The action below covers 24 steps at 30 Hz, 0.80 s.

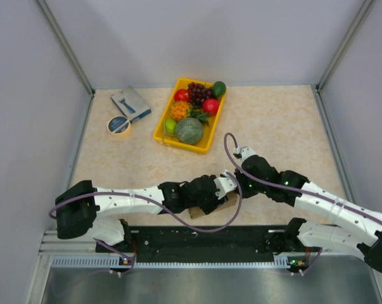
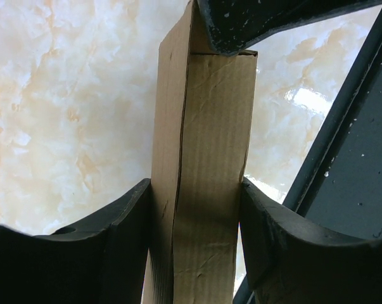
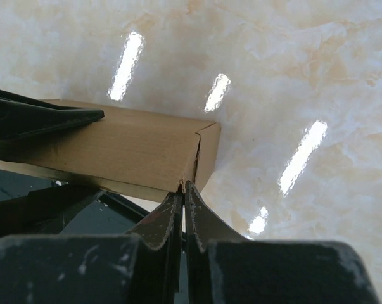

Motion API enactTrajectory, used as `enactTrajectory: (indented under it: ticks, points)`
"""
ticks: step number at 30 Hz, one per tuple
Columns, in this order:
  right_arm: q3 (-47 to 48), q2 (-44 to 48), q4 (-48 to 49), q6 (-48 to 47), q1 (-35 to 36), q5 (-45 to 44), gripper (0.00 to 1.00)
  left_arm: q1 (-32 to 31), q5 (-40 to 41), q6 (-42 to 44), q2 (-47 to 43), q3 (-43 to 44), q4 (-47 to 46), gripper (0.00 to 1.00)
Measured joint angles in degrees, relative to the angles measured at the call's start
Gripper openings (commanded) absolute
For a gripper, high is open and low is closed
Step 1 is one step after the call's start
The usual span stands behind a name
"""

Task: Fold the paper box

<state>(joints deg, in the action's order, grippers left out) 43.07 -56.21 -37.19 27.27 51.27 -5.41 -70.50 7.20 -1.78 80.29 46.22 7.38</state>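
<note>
near middle: left arm [image 1: 133, 201] and right arm [image 1: 305, 190] meet over the paper box [image 1: 210, 210], no way through | far middle: yellow tray [image 1: 181, 145] piled with fruit [image 1: 189, 130] | far left: small box [image 1: 130, 103], tape roll [image 1: 119, 125] | free: bare table [image 1: 279, 120] far right, and between tray and arms | sides: walls [image 1: 26, 95]

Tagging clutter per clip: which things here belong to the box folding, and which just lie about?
In use: paper box; left gripper clamping it; right gripper, shut at its corner.
Lying about: yellow fruit tray; blue-grey box; tape roll.
</note>
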Motion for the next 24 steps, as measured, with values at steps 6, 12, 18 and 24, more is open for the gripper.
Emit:
enactTrajectory:
  ticks: [6, 12, 18, 24]
  points:
    - [-5.4, 5.8, 4.6, -0.2, 1.0, -2.1, 0.0, -1.4, 2.7, 0.5, -0.3, -2.2, -4.2, 0.45]
    - [-7.6, 8.4, 6.2, -1.3, 3.1, -5.8, 0.0, -1.6, 3.4, 1.6, -0.4, -3.5, -7.1, 0.44]
    - [-6.6, 5.4, 5.6, -0.1, 7.6, -12.4, 0.21, -1.6, 4.4, 2.3, -0.2, -4.1, -8.7, 0.43]
    - [-7.3, 10.9, 1.1, 7.8, 7.3, -10.4, 0.45, -1.8, 5.5, 2.6, 0.5, -4.1, -9.6, 0.42]
